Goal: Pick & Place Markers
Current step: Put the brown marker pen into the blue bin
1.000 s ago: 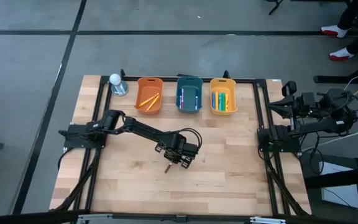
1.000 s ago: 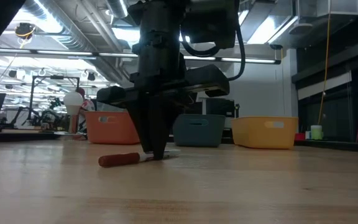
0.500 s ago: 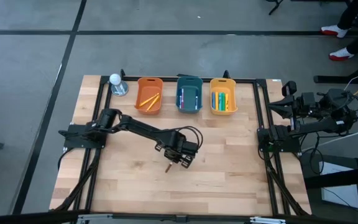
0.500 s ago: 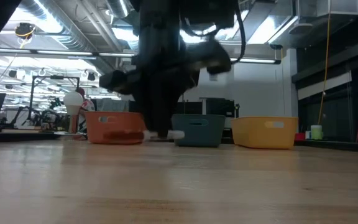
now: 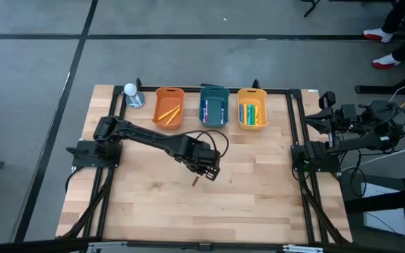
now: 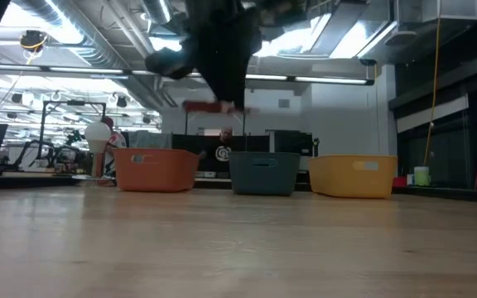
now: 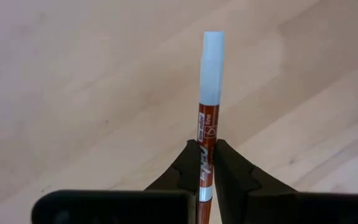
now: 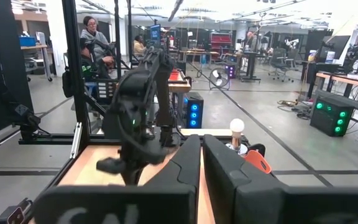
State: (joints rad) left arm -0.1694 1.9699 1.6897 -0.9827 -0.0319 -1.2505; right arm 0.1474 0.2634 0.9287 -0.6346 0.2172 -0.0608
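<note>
My left gripper [image 7: 206,163] pinches the thin red-and-white marker [image 7: 209,99] near its middle above the table; it could pivot and slip out.

Blurred marker [image 6: 218,106] (perhaps red) hangs aloft; arm cropped above.

The high view looks straight down from well above on the whole pale wooden desk [image 5: 153,204], and the low view sits at desk-top height, facing level across it to three plastic bins, orange [image 6: 154,170], blue-grey [image 6: 263,172] and yellow [image 6: 356,176], that both views share. The left wrist view looks close down past its gripper [image 7: 207,163] onto bare wood. The right wrist view faces level from the desk's right side across to the left arm [image 8: 143,106] and the room.
</note>
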